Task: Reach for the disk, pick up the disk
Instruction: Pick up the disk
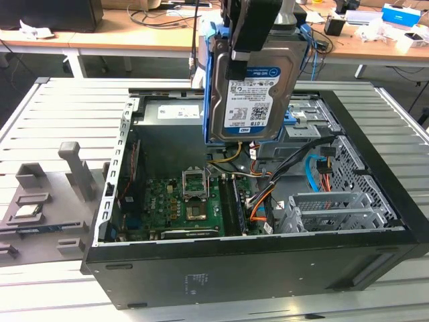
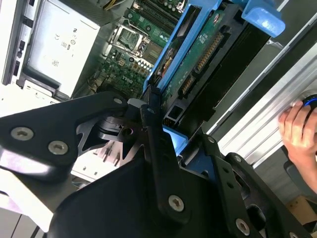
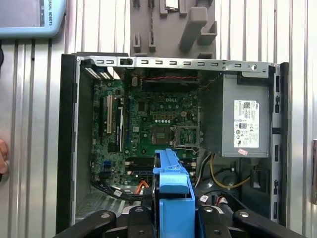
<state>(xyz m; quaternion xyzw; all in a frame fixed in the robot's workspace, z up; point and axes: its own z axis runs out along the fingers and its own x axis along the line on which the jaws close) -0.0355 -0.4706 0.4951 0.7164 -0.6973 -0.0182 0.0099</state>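
Gripping the disk (image 1: 249, 100) by its upper edge, your gripper (image 1: 244, 54) is clamped tight on it, so it hangs upright just below, clear above the open computer case (image 1: 201, 272).

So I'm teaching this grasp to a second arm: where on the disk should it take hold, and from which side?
Probably the upper edge, from above, with the jaws closing on its two broad flat faces: the thin body makes an easy pinch. The disk hangs upright over the open case, held that way by the gripper, with the blue bracket along its sides.
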